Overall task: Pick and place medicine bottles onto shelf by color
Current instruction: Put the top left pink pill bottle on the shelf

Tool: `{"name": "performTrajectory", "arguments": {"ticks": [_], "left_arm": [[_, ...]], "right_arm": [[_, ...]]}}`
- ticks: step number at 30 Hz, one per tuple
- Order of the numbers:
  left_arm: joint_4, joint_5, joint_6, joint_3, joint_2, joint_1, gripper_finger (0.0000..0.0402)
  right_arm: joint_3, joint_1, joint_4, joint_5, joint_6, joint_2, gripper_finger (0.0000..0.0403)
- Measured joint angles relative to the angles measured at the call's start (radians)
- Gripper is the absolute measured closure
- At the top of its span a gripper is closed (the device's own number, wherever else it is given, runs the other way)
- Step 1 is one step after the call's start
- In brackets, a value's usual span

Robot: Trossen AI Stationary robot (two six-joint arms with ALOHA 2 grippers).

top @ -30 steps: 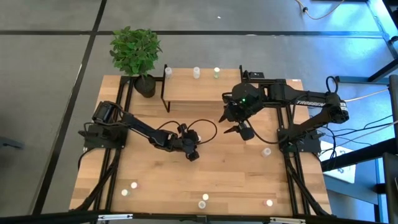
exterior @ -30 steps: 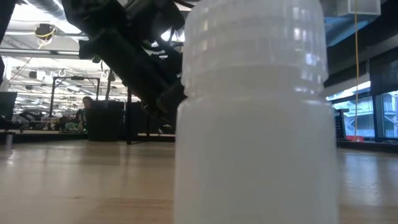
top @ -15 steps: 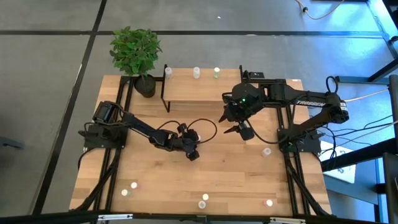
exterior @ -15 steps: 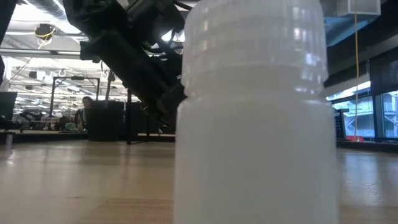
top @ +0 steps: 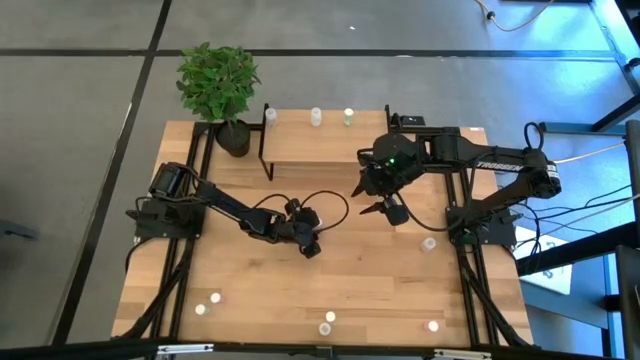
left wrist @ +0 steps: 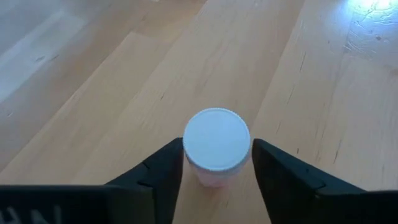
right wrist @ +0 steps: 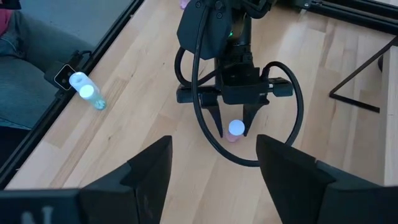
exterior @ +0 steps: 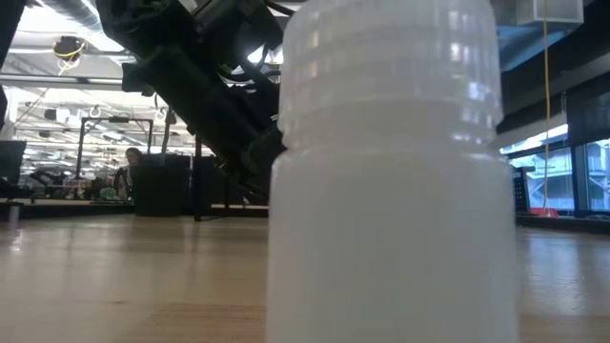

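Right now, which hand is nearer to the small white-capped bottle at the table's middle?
Left. The left hand straddles the small white-capped bottle; the right hand hangs apart, nearer the shelf.

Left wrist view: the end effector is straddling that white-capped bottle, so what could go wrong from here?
1. The left end effector has its fingers right beside the bottle's cap with slim gaps; any sideways drift may tip it.
2. Its body looks pinkish below the white cap, so colour sorting on the shelf might go wrong.
3. The right end effector hovers nearby; paths could cross.
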Motion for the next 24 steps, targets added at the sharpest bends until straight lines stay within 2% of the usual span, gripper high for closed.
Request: {"name": "performTrajectory", "arguments": {"ticks": [7, 11, 24], "left_arm": [[-0.007, -0.001, 0.000, 0.000, 0.000, 0.000, 0.0153], [-0.026, -0.037, -0.009, 0.000, 0.000, 0.000, 0.0126], [-0.042, -0.095, -0.034, 0.000, -0.017, -0.060, 0.0119]], "right_arm": [[0.000, 0.000, 0.000, 0.000, 0.000, 0.000, 0.0167], [0.000, 0.000, 0.000, 0.000, 0.000, 0.000, 0.0167], [0.000, 0.000, 0.000, 0.000, 0.000, 0.000, 0.0167]]}}
